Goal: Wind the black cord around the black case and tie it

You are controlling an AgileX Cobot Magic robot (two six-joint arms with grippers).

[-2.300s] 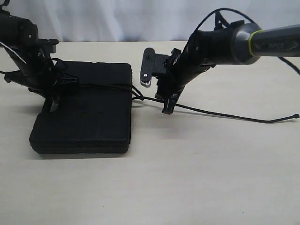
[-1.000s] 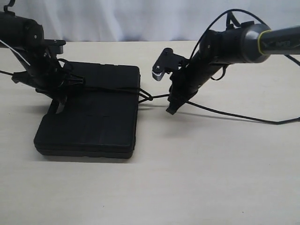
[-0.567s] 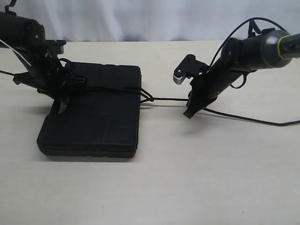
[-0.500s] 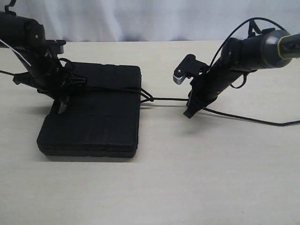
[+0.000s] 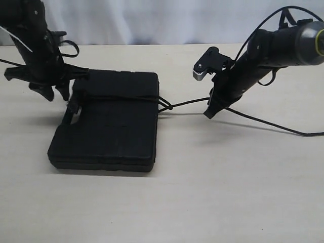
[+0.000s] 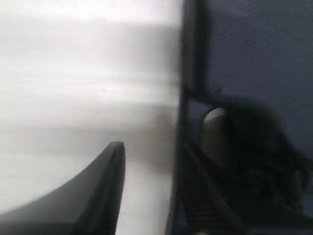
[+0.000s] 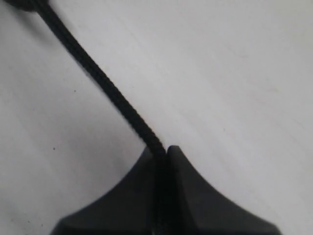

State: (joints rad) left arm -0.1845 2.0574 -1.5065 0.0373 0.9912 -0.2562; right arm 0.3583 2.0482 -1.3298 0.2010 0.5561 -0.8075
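Where the outside camera looks down on the table [image 5: 212, 192], the black case [image 5: 109, 129] is seen lying flat on it, left of the middle, with the black cord [image 5: 188, 103] laid across its top near the far edge. A knot in the cord is seen just off the case's right side. From there the cord is drawn fairly straight to the right gripper [image 5: 209, 113], and beyond it the cord is trailed loosely over the table to the right. In the right wrist view the cord [image 7: 110, 90] is shown pinched between the closed jaws of that gripper [image 7: 161, 152]. The left gripper [image 5: 56, 94] is held just beside the case's far left corner, its jaws spread and nothing gripped. In the blurred left wrist view one finger [image 6: 105, 191] is seen over bare table beside the case [image 6: 254, 49], and a dark frayed tuft is made out by the handle slot.
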